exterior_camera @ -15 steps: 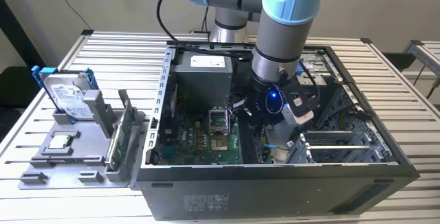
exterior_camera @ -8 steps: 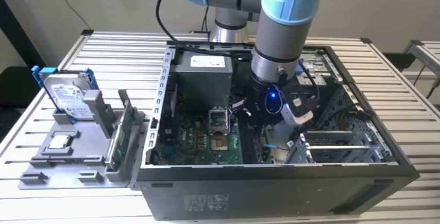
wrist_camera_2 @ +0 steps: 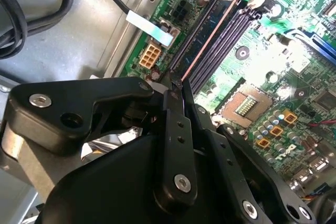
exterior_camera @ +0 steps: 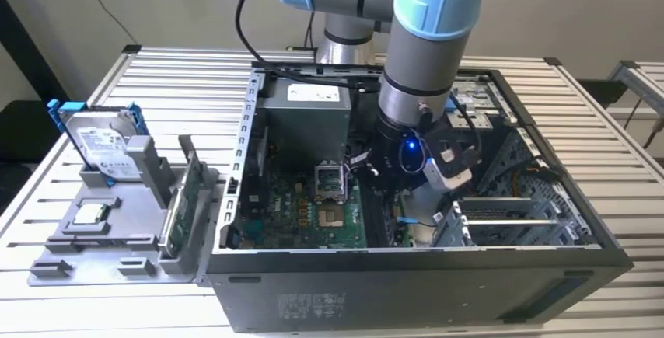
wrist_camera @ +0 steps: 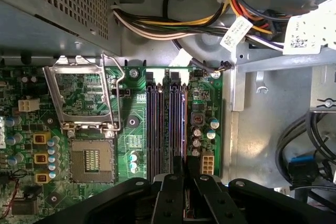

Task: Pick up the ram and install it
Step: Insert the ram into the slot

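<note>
The ram (wrist_camera_2: 207, 43) is a thin dark stick with a coppery edge. It stands on edge in line with the outermost memory slot of the green motherboard (exterior_camera: 301, 221). In the first wrist view the ram (wrist_camera: 181, 124) lies among the dark slots beside a row of capacitors. My gripper (wrist_camera_2: 176, 83) is shut on the near end of the stick, its black fingers (wrist_camera: 169, 192) close together over it. In the exterior view the gripper (exterior_camera: 387, 196) reaches deep into the open computer case. How far the stick sits in the slot cannot be told.
An empty processor socket (wrist_camera: 92, 158) with its raised metal frame (wrist_camera: 84, 95) lies beside the slots. Cable bundles (wrist_camera: 173, 24) run along the case wall. Outside the case, a grey fixture (exterior_camera: 83, 252) holds a hard drive in a blue bracket (exterior_camera: 104, 148) and a green board on edge (exterior_camera: 179, 214).
</note>
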You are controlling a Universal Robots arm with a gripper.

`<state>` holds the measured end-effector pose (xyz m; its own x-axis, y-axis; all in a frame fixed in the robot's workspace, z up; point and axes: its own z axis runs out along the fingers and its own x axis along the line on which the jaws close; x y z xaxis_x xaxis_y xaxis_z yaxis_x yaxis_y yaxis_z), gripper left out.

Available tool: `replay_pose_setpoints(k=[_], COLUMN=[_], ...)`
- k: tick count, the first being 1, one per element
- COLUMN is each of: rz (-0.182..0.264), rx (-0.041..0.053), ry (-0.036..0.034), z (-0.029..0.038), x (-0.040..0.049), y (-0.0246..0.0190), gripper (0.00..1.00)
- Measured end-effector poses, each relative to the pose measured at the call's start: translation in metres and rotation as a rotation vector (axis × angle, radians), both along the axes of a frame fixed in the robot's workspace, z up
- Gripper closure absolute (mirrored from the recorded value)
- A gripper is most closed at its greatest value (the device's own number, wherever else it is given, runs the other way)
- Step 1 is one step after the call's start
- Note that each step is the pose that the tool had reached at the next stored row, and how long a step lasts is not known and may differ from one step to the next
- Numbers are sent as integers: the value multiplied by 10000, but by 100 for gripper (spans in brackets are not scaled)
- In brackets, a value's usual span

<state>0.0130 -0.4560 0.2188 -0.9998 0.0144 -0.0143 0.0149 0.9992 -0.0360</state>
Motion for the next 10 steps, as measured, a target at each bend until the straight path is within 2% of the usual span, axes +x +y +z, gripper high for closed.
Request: replay_pose_setpoints(k=[10], rz=[-71], rx=[-78], ry=[134], z=[4], x=[22], y=[0], gripper=[86])
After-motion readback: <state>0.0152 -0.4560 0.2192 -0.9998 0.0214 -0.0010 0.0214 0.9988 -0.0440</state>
